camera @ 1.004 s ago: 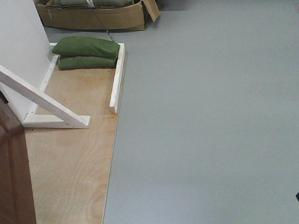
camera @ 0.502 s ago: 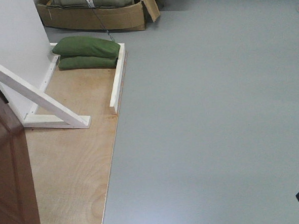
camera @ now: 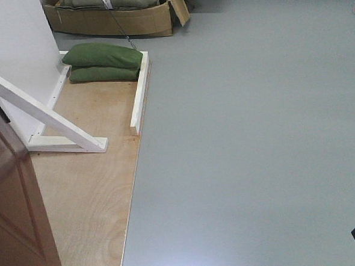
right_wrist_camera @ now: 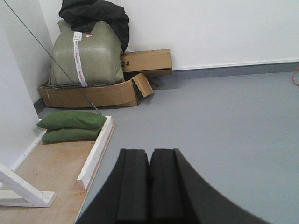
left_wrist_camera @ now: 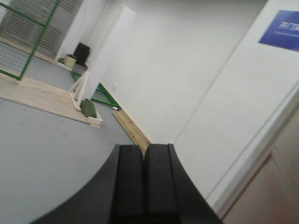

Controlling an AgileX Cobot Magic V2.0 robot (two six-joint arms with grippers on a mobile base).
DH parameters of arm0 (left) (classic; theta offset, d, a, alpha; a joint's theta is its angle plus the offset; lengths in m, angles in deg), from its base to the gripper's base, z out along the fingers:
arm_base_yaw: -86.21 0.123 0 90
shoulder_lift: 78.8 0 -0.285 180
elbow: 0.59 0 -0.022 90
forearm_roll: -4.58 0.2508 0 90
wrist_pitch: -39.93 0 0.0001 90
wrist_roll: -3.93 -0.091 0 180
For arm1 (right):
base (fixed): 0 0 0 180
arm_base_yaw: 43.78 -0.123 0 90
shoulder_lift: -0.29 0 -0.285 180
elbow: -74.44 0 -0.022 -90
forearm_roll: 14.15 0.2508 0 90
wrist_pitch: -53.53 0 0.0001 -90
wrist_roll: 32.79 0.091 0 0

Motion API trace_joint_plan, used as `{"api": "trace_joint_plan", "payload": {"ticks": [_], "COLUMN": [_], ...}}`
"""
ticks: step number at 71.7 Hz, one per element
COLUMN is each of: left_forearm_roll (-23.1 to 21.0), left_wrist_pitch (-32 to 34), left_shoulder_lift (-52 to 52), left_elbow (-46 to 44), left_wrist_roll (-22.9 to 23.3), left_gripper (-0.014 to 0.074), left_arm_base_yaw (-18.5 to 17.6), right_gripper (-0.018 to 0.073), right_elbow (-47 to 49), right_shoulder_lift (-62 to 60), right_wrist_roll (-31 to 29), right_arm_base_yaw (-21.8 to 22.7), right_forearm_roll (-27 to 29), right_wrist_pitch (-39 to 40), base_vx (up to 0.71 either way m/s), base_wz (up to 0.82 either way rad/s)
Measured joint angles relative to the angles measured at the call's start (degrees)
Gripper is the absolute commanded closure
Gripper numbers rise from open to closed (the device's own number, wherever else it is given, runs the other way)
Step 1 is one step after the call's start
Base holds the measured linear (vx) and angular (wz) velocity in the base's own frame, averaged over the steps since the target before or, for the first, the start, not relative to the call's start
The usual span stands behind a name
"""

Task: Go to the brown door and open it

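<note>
brown door [camera: 14, 227] cropped left, left-wrist view blurred

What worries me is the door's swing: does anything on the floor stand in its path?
Possibly the white brace, standing on the plywood just beyond the edge of the door. Otherwise nothing visible does.

The brown door [camera: 14, 227], at the lower left of the front view, is a glossy reddish-brown with darker panel lines. Above it, the wall panel [camera: 12, 40] and its diagonal brace [camera: 44, 114] are plain white. The plywood platform [camera: 85, 199] is pale tan with wavy grain. The floor [camera: 256, 134] is an even blue-grey. Two sandbags [camera: 103, 56] at upper left are dark green, and the cardboard box [camera: 110, 22] is brown. In the right wrist view, the bundle [right_wrist_camera: 86, 56] is olive-green with a white tape strip marked in red, and the cloth [right_wrist_camera: 98, 14] is black. In the left wrist view, the sign [left_wrist_camera: 280, 29] at upper right is blue and the mesh frame [left_wrist_camera: 40, 38] is green. The left pincer [left_wrist_camera: 144, 182] and right pincer [right_wrist_camera: 149, 186] are matte black.
</note>
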Motion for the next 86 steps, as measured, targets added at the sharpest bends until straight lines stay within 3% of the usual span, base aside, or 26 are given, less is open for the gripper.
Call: {"api": "trace_joint_plan", "payload": {"ticks": [15,25,48,65,86], "left_forearm_roll": [0.72,0.46,0.37,0.33,0.38], "left_wrist_pitch": [-13.68,-19.52,-21.41,-21.42,-22.84], "left_shoulder_lift": [0.0,-0.05,-0.06,-1.01,-2.76], "left_elbow": [0.0,0.05,0.05,0.05,0.05], "left_wrist_roll": [0.0,0.0,-0.16,-0.23,-4.07], "left_gripper": [0.0586,0.0586,0.0586,0.0586,0.0586], "left_arm_base_yaw": [-0.17,-3.25,-17.77,-30.46,-40.4], "right_gripper": [0.0559,0.0559,0.0559,0.0559,0.0559], "right_elbow": [0.0,0.0,0.0,0.0,0.0], "right_shoulder_lift": [0.0,0.0,0.0,0.0,0.0], "right_wrist_roll": [0.0,0.0,0.0,0.0,0.0], "right_arm_base_yaw": [0.0,0.0,0.0,0.0,0.0], "right_forearm_roll": [0.0,0.0,0.0,0.0,0.0], "right_wrist_pitch": [0.0,0.0,0.0,0.0,0.0], "base_vx": [0.0,0.0,0.0,0.0,0.0], "base_wz": [0.0,0.0,0.0,0.0,0.0]}}
